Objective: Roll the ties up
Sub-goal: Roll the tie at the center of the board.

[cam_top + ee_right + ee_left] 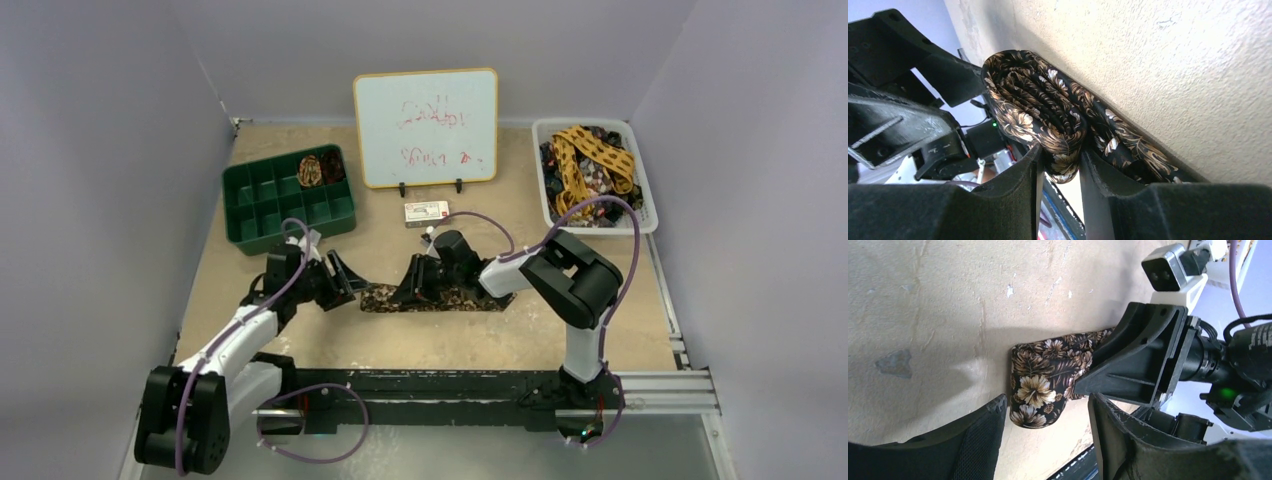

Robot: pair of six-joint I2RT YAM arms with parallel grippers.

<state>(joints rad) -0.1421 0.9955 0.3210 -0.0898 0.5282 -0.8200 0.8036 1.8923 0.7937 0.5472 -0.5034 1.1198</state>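
Well in front of the whiteboard [425, 128], a dark floral tie [455, 298] lies flat on the table [330, 345], stretched left to right. The right gripper [412, 287] is down on its left part. In the right wrist view the floral tie [1040, 102] is doubled over into a loose fold, and the right gripper [1060, 157] pinches that fold, its narrowed fingers [1023, 180] both pressed against the cloth. The left gripper [345, 282] sits at the tie's left end with its jaws wide. In the left wrist view the folded end [1038, 385] lies between the spread fingers [993, 425] of the left gripper [1047, 405]; whether they touch it cannot be told. Left of the whiteboard, a green compartment tray [265, 205] holds two rolled ties [310, 170] in back compartments. Right of the whiteboard, a white basket [600, 228] holds a heap of ties [590, 165], a mustard spotted one on top.
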